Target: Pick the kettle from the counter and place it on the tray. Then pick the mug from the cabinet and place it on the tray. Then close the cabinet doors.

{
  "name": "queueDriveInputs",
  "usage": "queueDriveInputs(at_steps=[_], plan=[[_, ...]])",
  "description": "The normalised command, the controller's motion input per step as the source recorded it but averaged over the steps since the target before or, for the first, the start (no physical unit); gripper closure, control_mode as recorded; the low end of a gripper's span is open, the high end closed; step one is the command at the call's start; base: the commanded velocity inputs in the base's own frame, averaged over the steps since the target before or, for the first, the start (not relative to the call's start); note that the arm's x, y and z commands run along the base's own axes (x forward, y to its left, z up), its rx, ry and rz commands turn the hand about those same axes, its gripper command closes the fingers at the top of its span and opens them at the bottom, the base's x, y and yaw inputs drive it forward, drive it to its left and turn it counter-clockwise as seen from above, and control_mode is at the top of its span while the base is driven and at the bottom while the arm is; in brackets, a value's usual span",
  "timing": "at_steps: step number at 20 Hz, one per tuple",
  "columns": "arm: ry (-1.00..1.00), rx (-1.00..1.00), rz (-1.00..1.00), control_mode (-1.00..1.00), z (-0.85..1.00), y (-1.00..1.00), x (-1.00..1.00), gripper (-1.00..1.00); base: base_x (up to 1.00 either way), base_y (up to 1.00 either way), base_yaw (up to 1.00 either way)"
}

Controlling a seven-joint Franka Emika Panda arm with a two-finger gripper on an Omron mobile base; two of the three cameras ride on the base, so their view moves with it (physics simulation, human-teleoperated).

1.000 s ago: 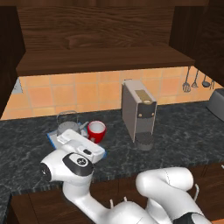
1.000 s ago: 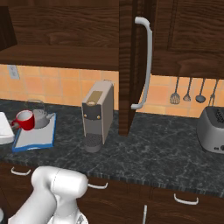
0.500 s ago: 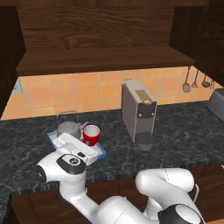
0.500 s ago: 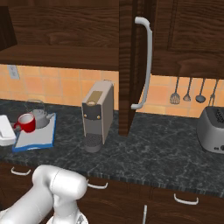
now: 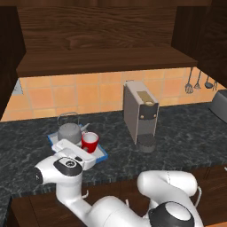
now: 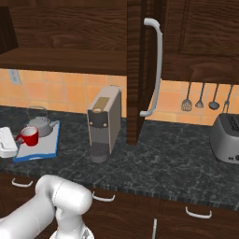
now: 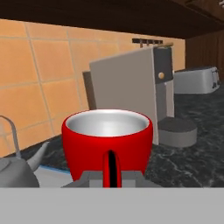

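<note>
1. Left of the left base view: the kettle (image 5: 69, 131) stands on the tray (image 5: 100, 154), which lies on the counter (image 5: 186, 133).
2. Just right of the kettle: the mug (image 5: 90, 142), upright over the tray; whether its base touches cannot be told.
3. Hand view, lower centre: the gripper (image 7: 111, 177) has its jaws clamped on the mug's handle, the cup straight ahead, handle towards the camera.
4. Right base view, centre: a cabinet door (image 6: 140, 70) stands open above the coffee machine (image 6: 104, 121).

Gripper (image 7: 111, 178) low, level, jaws closed
</note>
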Motion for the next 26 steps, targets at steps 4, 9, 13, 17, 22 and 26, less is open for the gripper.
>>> queueDriveInputs(at_steps=[4,9,13,17,22,26], plan=[[0.08,0.00,0.00,-1.00,-0.27,0.04,0.10,1.00,0.00,0.00,0.00],[0.01,0.00,0.00,-1.00,-0.32,0.13,0.10,1.00,0.00,0.00,0.00],[0.00,0.00,-0.01,-1.00,-0.17,0.17,0.20,1.00,0.00,0.00,0.00],[0.00,0.00,0.00,-1.00,-0.15,0.17,0.22,1.00,0.00,0.00,0.00],[0.01,0.00,0.00,-1.00,-0.26,0.16,0.24,1.00,0.00,0.00,0.00],[0.01,0.00,0.00,-1.00,-0.25,0.16,0.17,1.00,0.00,0.00,0.00]])
